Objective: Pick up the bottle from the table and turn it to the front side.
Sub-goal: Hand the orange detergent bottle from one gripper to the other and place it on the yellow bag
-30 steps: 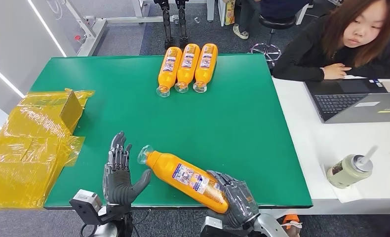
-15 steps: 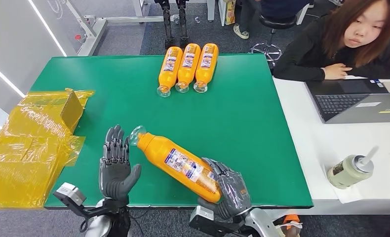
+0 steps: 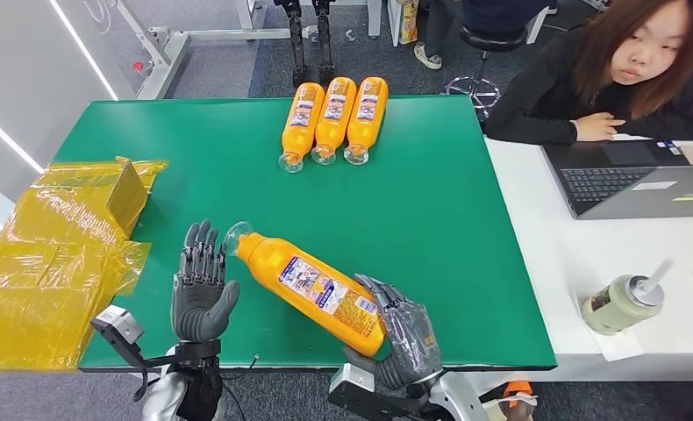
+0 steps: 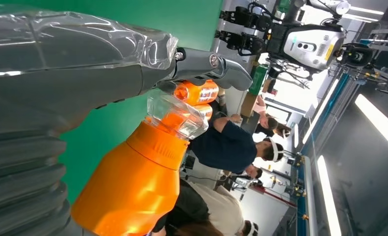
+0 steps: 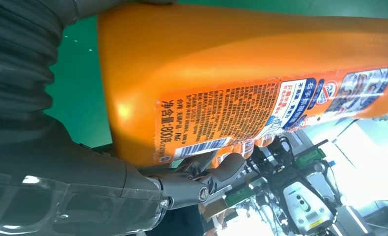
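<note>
Above the near edge of the green table [image 3: 466, 263], the orange bottle [image 3: 312, 289] is lifted clear of the surface and lies slanted, its base gripped by the right hand [image 3: 404, 338] and its clear cap [image 3: 235, 235] pointing toward the left hand [image 3: 201, 285]. The right hand's fingers wrap round the lower body; the right wrist view shows the barcode and fine-print panel of the label facing the camera, so the bottle is probably not yet turned to its front. The left hand stands upright with fingers apart, holding nothing, its fingertips just beside the cap; the left wrist view shows the cap close against that hand, though actual contact cannot be told. The main risk looks to be slip: one hand holds a long, smooth bottle at its far end, so the weight hangs out from the grip and a roll of the wrist could let it twist loose and drop onto the table or over the near edge. A second risk is the left hand knocking the cap while closing, levering the bottle out of the right hand. Well apart at the far edge, three more orange bottles [image 3: 332, 118] lie side by side, yellow wrapped packages [image 3: 53, 254] sit at the left, and a person [image 3: 624, 74] sits by a laptop [image 3: 632, 184] at the white desk.
</note>
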Robot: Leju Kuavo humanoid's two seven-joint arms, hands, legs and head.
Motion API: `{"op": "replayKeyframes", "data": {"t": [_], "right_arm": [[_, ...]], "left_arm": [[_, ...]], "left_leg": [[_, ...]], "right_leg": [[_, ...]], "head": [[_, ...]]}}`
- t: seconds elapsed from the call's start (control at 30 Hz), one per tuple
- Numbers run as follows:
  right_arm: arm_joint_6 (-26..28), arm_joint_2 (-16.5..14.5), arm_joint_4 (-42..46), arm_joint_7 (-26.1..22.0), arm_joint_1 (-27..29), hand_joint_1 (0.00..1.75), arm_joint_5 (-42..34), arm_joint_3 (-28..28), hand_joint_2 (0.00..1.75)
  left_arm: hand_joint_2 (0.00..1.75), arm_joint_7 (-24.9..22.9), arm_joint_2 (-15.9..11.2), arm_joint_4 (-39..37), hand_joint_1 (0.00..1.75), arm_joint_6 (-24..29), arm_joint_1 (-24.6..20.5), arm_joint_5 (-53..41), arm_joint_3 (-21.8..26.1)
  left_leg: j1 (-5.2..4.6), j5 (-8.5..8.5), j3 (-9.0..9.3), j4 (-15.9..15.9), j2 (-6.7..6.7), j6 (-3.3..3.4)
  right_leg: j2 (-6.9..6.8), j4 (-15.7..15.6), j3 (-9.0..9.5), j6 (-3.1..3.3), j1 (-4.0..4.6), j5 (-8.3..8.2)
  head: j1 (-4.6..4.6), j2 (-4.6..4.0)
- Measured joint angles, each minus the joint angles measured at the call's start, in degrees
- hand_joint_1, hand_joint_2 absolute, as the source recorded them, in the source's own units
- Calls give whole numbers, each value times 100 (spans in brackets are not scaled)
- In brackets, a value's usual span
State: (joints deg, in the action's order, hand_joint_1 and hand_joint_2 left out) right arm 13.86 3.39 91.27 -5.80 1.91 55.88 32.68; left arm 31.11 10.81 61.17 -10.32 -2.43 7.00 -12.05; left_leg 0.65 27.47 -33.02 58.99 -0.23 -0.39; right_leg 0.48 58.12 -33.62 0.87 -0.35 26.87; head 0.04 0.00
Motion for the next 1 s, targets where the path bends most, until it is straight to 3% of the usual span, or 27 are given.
{"op": "replayKeyframes", "data": {"t": [0.3,0.57,0.73,1.0], "right_arm": [[-2,-101,9,-104,-75,175,-16,-16,175],[-1,-120,9,-90,-161,175,-47,-16,175],[-16,-120,-15,-83,-217,175,-200,-16,175],[-40,-118,-181,-193,-424,175,-384,-15,175]], "left_arm": [[175,113,-32,-413,0,293,-306,-47,239],[175,503,-209,-854,0,1314,-723,-862,574],[175,542,-371,-519,0,2251,-761,-1911,729],[175,402,-537,-123,0,2217,-762,-2022,1039]], "left_leg": [[1,-2,0,0,0,0],[1,-4,-2,-1,-1,-2],[1,-4,-5,-1,0,-2],[1,-5,-4,-1,-1,-2]], "right_leg": [[0,1,0,1,0,0],[1,4,-2,1,1,-1],[2,5,-4,1,1,-1],[0,5,-3,1,1,-1]], "head": [[-2,0],[-1,0],[0,0],[-2,-1]]}}
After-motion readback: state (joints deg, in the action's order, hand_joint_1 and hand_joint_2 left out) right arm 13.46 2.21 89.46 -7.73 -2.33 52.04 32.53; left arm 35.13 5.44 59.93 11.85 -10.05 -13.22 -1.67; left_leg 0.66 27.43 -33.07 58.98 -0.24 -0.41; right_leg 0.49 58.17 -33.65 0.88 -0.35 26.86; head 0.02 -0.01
